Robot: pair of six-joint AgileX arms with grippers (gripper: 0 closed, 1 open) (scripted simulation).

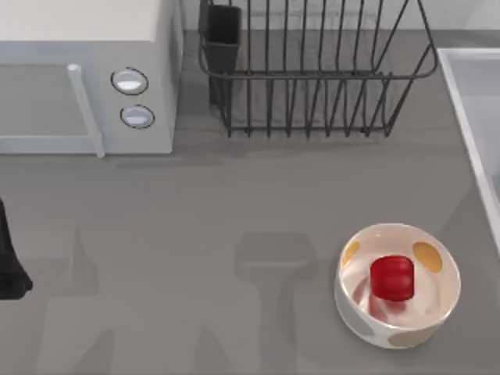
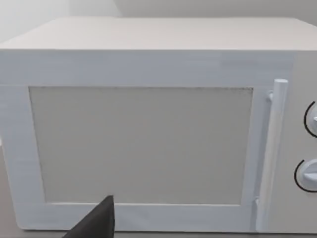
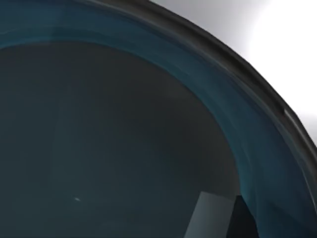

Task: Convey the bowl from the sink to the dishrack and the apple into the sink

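At the top view's left edge a dark part of the left arm (image 1: 9, 262) sits low beside the table (image 1: 195, 234); whether its hand is open or closed cannot be told. The left wrist view faces the white microwave (image 2: 141, 144) head-on, its door shut and upright handle bar (image 2: 271, 153) beside two knobs. Right of the microwave, at the table's back, stands the dishrack (image 1: 312, 74) with its black utensil cup (image 1: 223, 35) at the left corner; nothing rests between its bars. Toward the front right, the spotted bowl (image 1: 426, 258) sits upright, mouth up, with the apple (image 1: 391, 278) inside, roughly centred. The sink (image 1: 473, 117) lies at the right edge. The right wrist view looks closely into the teal bowl (image 3: 124, 139), its curved rim running across the picture; the right hand's state cannot be told.
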